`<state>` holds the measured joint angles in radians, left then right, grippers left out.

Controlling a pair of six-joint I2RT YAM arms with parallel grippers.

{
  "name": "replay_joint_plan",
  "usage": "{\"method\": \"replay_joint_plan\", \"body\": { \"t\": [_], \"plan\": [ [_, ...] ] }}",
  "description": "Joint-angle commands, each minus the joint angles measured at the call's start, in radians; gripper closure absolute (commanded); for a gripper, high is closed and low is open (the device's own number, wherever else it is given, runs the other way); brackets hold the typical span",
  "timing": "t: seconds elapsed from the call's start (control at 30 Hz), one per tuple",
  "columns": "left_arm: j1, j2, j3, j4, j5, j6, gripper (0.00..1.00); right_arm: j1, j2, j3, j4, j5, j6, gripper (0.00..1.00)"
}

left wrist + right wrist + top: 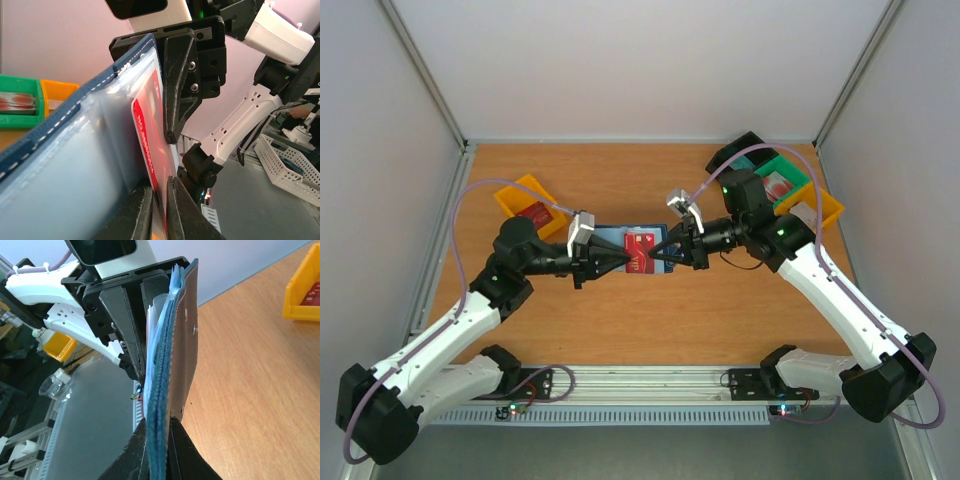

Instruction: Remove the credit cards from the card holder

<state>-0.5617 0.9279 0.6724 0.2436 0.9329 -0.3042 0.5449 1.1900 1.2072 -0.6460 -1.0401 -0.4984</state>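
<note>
Card holder [612,240] braced mid-frame — right pincer [159,425] clamped on its edge. Left pincer [160,192] nipping red credit card [147,135] — likely for pulling free.

Bright, even, diffuse light; faint soft shadows on table [650,320]. Wrist views: close card holder [60,165] slightly blurred, mild sheen on pockets.

Robot lab: white-walled cell [620,60], aluminium rail [650,385].
</note>
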Motion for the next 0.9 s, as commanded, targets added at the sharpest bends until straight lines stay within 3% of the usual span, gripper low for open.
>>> {"method": "replay_joint_plan", "body": {
  "t": [0.0,0.1,0.53,0.87],
  "plan": [
    [0.010,-0.010,0.042,0.068,0.021,0.008,0.93,0.004,-0.004,0.015,-0.018,-0.032,-0.029,0.99],
    [0.017,-0.011,0.043,0.063,0.026,-0.004,1.00,0.003,-0.003,0.015,-0.024,-0.028,-0.035,0.99],
    [0.044,-0.032,0.037,0.012,0.029,-0.021,1.00,-0.054,-0.031,0.014,-0.102,-0.013,-0.068,0.98],
    [0.049,-0.022,0.030,0.035,0.029,-0.025,1.00,-0.056,-0.020,0.030,-0.085,-0.048,-0.026,0.85]
  ]
}}
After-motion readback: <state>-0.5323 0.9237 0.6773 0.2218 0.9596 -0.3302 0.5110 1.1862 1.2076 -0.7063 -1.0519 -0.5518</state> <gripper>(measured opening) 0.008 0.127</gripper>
